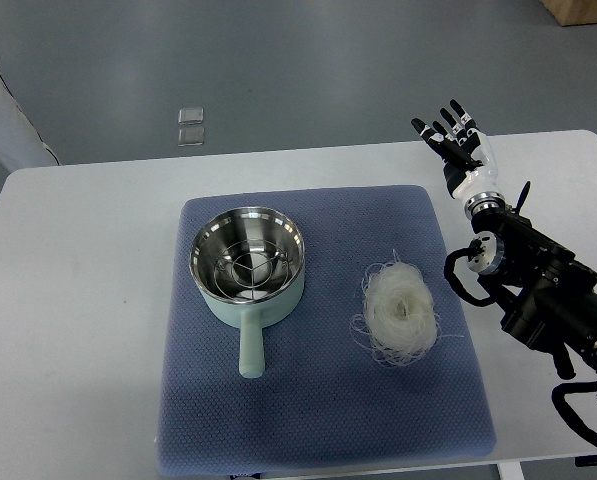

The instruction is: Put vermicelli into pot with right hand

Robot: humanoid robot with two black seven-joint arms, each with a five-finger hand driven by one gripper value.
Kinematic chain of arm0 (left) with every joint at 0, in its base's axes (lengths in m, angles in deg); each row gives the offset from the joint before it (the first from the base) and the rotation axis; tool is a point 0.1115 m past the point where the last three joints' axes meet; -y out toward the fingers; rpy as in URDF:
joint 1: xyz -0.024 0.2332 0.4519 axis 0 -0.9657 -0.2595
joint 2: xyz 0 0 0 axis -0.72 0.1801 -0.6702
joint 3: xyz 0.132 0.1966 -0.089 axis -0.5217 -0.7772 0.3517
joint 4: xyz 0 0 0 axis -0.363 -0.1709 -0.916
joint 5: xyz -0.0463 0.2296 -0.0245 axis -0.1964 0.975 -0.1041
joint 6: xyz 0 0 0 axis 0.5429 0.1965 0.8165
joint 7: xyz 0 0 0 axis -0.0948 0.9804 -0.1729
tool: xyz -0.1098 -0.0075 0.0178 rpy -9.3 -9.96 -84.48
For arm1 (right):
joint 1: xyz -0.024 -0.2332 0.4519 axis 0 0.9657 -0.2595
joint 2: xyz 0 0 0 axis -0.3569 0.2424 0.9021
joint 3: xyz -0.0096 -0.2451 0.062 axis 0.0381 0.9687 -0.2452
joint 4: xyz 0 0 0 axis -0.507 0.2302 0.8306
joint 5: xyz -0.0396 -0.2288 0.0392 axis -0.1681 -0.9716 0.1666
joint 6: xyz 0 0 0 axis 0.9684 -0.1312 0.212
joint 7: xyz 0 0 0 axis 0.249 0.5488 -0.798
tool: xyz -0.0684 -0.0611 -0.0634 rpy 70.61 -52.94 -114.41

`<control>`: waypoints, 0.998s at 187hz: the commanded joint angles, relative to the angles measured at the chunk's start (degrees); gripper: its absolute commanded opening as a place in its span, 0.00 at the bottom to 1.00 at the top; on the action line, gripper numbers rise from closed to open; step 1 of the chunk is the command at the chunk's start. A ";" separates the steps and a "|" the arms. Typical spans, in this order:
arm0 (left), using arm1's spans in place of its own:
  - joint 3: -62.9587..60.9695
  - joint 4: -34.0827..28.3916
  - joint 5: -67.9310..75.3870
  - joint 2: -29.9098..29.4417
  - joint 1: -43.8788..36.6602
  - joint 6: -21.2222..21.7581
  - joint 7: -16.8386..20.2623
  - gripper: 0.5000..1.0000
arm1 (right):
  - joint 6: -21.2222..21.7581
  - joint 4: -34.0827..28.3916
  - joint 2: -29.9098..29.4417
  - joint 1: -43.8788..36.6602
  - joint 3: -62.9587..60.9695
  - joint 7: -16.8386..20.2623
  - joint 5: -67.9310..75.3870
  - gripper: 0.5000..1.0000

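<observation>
1. Looking down on the table (78,260), we see only our right hand (460,145), raised at the far right of the blue mat (318,400); our left hand is out of view.
2. Its fingers (448,122) are spread apart and hold nothing.
3. We find the vermicelli (400,312), a loose white nest, lying on the mat well nearer to us than the fingertips and a little to their left, clear of the hand.
4. We see the pot (248,260) further left again, beyond the nest from the fingers, sitting on the mat with its handle (250,348) pointing toward us. It has a wire rack inside and no noodles.
5. We judge that the task stands at its very start: the reach for the nest is the step in hand, and nothing has been picked up yet.
6. Next, we think, the hand must come down and inward over the nest, close the fingers around its middle so the loose strands gather rather than trail, then lift and carry it left over the pot's open mouth.
</observation>
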 commanded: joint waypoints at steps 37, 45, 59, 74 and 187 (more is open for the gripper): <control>-0.37 0.00 -0.01 0.00 0.00 0.00 0.00 1.00 | 0.00 0.00 0.17 0.00 0.00 0.00 0.00 0.86; -0.28 0.00 -0.01 0.00 0.00 0.09 0.09 1.00 | 0.00 0.00 0.44 0.00 0.00 0.00 0.09 0.86; -0.20 0.09 -0.01 0.00 0.00 0.35 0.09 1.00 | 0.00 0.00 0.61 0.00 0.00 0.00 0.00 0.86; -0.20 0.09 -0.01 0.00 0.18 0.27 0.09 1.00 | 0.00 0.00 0.61 0.00 0.00 0.00 0.00 0.86; -0.11 0.09 -0.01 0.00 0.18 0.27 0.09 1.00 | 0.00 0.08 0.70 0.00 0.00 0.00 0.00 0.86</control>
